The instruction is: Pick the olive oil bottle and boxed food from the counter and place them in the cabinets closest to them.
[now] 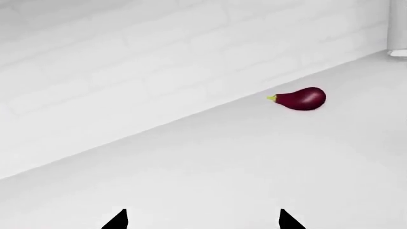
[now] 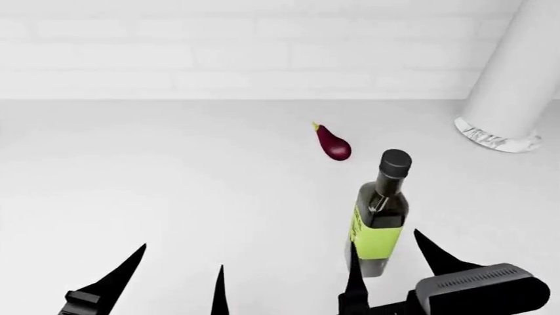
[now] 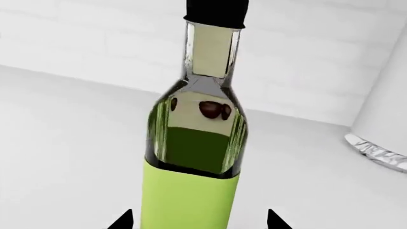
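Olive oil bottle (image 2: 381, 213): tall dark-green glass with black cap, slim neck and yellow-green label wrapping lower body. Stands upright on the white bench (image 2: 175, 184), towards the right side in the head view, nearer than the back wall. Seen close in the right wrist view (image 3: 197, 143), glass shoulder reflecting surroundings, label plain on that side. Boxed food out of sight in all three views.
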Tool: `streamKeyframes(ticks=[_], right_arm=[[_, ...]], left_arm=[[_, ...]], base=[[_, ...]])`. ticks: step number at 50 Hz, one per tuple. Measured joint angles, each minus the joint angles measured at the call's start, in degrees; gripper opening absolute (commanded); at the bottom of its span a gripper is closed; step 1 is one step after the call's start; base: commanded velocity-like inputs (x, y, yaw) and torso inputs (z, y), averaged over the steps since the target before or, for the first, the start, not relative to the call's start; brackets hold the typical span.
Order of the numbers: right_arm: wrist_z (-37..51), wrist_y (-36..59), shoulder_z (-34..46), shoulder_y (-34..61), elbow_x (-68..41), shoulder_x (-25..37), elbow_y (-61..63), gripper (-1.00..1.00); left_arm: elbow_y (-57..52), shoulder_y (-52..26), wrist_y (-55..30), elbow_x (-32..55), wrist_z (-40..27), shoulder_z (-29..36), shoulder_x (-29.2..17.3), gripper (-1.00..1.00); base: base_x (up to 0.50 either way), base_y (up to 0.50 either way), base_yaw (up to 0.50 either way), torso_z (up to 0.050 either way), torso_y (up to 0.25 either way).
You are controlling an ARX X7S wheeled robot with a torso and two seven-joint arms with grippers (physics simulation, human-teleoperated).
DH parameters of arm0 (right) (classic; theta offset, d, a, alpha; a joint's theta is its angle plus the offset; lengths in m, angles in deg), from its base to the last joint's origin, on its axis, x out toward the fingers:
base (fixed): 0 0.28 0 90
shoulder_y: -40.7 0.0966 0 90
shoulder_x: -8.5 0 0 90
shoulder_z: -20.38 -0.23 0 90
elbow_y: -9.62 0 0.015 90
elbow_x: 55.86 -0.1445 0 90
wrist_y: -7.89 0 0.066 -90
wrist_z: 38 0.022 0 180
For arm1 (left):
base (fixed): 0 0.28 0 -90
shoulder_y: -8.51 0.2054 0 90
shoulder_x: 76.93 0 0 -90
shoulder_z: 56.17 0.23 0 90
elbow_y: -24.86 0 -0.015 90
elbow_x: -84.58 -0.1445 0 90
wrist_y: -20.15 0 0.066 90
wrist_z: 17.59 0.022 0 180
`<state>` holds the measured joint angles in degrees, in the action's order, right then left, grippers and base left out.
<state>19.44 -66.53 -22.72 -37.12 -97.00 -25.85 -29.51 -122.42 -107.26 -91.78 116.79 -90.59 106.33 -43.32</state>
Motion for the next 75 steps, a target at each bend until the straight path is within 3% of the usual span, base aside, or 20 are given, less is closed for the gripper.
streamKeyframes(ticks=[39,40,63,67,75], right_arm=[[-1.43,3.39,-3.17,9.58,-12.04,-3.51,-2.21,1.00],[-1.42,3.48,-3.21,9.76,-12.16,-3.59,-2.27,-1.00],[3.01,4.28,-6.02,14.76,-18.48,-1.60,1.59,-1.00],[6.53,3.21,-5.66,22.71,-24.01,1.14,3.93,-1.00],[13.89,-0.82,0.43,48.39,-37.21,6.44,6.66,-1.00]], left_arm=[[0.63,-0.87,-0.56,0.46,-0.14,0.98,0.91,1.00],[0.69,-0.86,-0.53,0.46,-0.13,1.00,0.91,1.00],[1.31,-0.84,-0.01,0.37,0.25,1.43,0.99,1.00],[1.69,-0.84,0.54,0.44,0.69,1.41,1.00,1.00],[2.56,-0.65,2.12,0.45,1.74,1.34,0.65,1.00]], base=[[0.00,0.00,0.00,0.000,0.000],[0.00,0.00,0.00,0.000,0.000],[0.00,0.00,0.00,0.000,0.000],[0.00,0.00,0.00,0.000,0.000],[0.00,0.00,0.00,0.000,0.001]])
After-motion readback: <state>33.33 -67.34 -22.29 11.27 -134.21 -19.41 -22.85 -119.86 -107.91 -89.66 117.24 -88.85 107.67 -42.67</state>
